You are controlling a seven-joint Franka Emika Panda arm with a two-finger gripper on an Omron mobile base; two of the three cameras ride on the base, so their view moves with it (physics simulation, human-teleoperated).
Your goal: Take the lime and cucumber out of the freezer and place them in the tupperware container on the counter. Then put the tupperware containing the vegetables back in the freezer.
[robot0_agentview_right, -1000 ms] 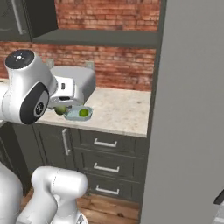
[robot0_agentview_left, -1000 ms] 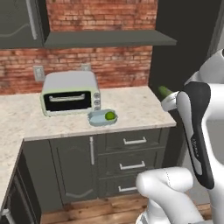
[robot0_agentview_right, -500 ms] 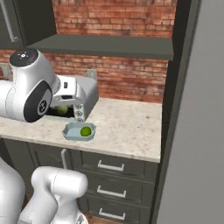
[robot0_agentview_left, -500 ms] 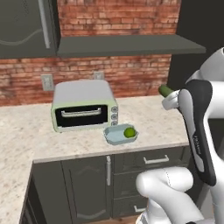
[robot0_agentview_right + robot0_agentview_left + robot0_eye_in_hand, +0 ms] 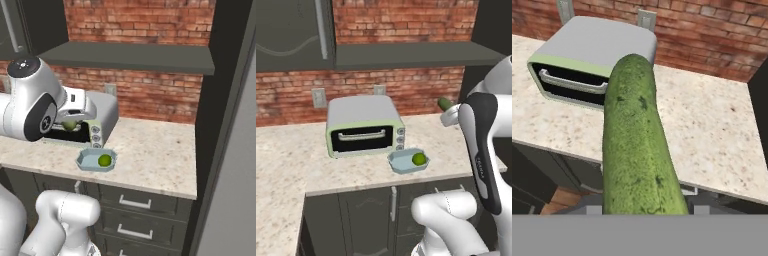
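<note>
My gripper (image 5: 644, 207) is shut on the cucumber (image 5: 637, 145), a long dark green vegetable that runs up the middle of the hand view. Its tip (image 5: 445, 103) sticks out past my hand above the counter (image 5: 286, 160). In the right base view the cucumber (image 5: 70, 125) hangs under my hand, in front of the toaster oven. The pale blue tupperware container (image 5: 401, 164) sits on the counter just in front of the oven, with the round yellow-green lime (image 5: 418, 159) inside it. The container (image 5: 85, 161) and lime (image 5: 104, 160) lie below and right of my hand. The freezer door (image 5: 235, 175) stands at the far right.
A pale green toaster oven (image 5: 363, 125) stands against the brick wall behind the container. Dark cabinets and a shelf (image 5: 130, 55) hang overhead. Bare beige counter (image 5: 155, 155) stretches to the right of the container. Drawers with silver handles (image 5: 130, 202) are below.
The base has driven, so the whole scene slid: the oven and container have moved right in the left base view and closer to my hand. The cucumber stays gripped.
</note>
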